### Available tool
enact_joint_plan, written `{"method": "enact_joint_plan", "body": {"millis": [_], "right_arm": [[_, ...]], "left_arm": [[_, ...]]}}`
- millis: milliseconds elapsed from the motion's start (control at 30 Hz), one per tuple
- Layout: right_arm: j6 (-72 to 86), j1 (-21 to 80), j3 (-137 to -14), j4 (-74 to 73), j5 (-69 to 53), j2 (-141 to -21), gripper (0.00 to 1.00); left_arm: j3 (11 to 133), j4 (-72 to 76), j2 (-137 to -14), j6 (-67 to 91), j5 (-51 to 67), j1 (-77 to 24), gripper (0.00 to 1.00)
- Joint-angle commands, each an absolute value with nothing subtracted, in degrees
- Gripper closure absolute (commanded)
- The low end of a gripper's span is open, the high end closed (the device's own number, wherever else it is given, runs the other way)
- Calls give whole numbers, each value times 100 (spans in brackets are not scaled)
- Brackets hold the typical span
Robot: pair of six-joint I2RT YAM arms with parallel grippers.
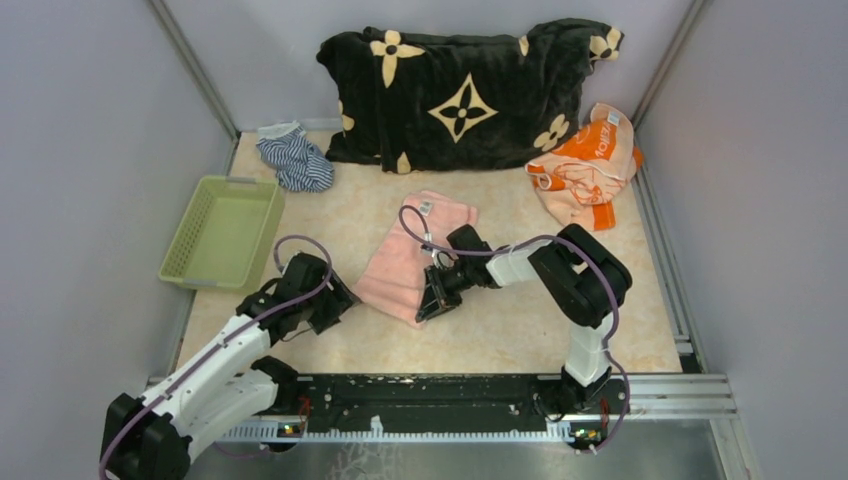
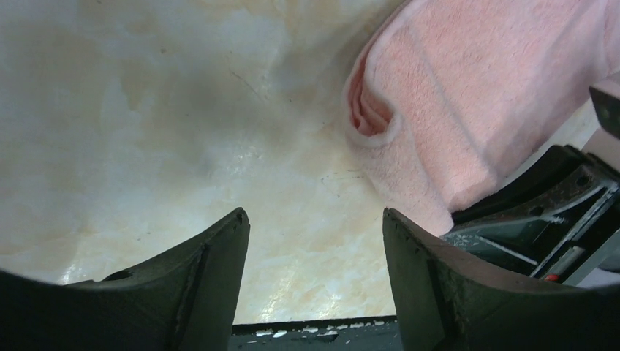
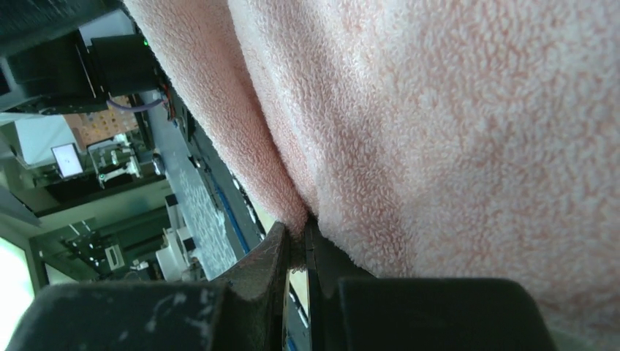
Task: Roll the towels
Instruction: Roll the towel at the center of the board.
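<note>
Big black blanket (image 1: 460, 100) w/ cream flower print, heaped against the back wall, centre-rear; blue-and-white striped cloth (image 1: 295, 158) crumpled just left of it, touching or nearly so, can't tell which; pale green slatted basket (image 1: 222, 235) at the left edge of the table (image 1: 500, 335), nr the striped cloth but apart; tabletop cream, marbled, glossy; grey walls (image 1: 90, 150) on 3 sides, and a black rail (image 1: 430, 392) along the near edge.
</note>
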State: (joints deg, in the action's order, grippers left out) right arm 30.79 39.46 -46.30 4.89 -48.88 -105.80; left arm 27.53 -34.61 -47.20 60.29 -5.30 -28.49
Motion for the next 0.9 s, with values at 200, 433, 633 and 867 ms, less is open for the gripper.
{"method": "enact_joint_plan", "body": {"millis": [200, 433, 633, 867], "right_arm": [[2932, 3780, -5206, 180, -4957, -10920, 100], [2675, 3786, -5431, -228, -4825, -10774, 100], [2467, 3788, -5535, -532, -4685, -10466, 100], [2344, 3862, -5603, -653, -4598, -10293, 100]], "left_arm": [[2462, -2132, -5189, 5887, 229, -2833, 29], [2506, -1481, -5633, 6104, 269, -2810, 33], [2399, -1384, -5541, 6762, -17, -2759, 30], [2770, -1265, -6385, 6805, -195, -2661, 36]]}}
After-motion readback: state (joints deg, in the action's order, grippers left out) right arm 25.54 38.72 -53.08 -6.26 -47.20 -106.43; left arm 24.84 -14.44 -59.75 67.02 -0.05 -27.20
